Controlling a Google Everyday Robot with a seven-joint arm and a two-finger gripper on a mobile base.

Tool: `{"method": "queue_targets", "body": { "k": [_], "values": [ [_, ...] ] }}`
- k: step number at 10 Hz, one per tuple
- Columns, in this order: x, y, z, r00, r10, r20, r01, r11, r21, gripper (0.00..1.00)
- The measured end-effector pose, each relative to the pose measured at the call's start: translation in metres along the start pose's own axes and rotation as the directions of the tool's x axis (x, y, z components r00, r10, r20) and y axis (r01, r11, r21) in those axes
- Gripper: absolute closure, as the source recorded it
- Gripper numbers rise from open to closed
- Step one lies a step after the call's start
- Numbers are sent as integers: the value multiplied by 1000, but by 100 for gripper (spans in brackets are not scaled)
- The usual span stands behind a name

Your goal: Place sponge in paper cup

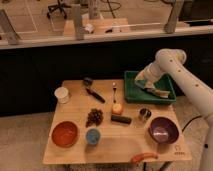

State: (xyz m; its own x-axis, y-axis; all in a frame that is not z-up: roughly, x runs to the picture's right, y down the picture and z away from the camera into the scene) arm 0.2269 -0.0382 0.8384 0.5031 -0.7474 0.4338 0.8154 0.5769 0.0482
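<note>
The white paper cup (pixel 62 94) stands near the table's left edge. My gripper (pixel 149 85) is shut and hangs well above the green tray (pixel 131 86) at the table's back right, far from the cup. The sponge is hidden; I cannot pick it out in the tray or under the gripper. A pale flat object (pixel 160 92) lies in the tray just right of the gripper. The white arm (pixel 170 59) reaches in from the right.
On the wooden table (pixel 75 152) are a red bowl (pixel 64 133), a blue cup (pixel 92 136), a purple bowl (pixel 163 130), a metal cup (pixel 144 114), a dark brush (pixel 93 93), a fork (pixel 114 90), a yellow fruit (pixel 117 108) and a dark bar (pixel 120 119).
</note>
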Motion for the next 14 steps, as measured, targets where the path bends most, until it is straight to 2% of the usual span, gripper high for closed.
{"method": "queue_targets", "body": {
  "k": [1,3,5,7,8,9,10,14],
  "values": [
    [-16,-13,-1,999,-10,33,9,1000,24,100],
    [-39,-28,-3,997,-37,69,33,998,54,100],
    [-70,-53,-7,990,-99,102,89,991,99,100],
    [-103,-84,-17,976,-183,113,164,974,158,100],
    [-120,-95,-26,967,-233,108,210,959,188,100],
    [-128,-99,-32,961,-257,102,233,951,202,100],
    [-129,-100,-34,960,-262,100,237,949,205,100],
    [-131,-102,-33,959,-266,102,241,948,207,100]
  ]
}}
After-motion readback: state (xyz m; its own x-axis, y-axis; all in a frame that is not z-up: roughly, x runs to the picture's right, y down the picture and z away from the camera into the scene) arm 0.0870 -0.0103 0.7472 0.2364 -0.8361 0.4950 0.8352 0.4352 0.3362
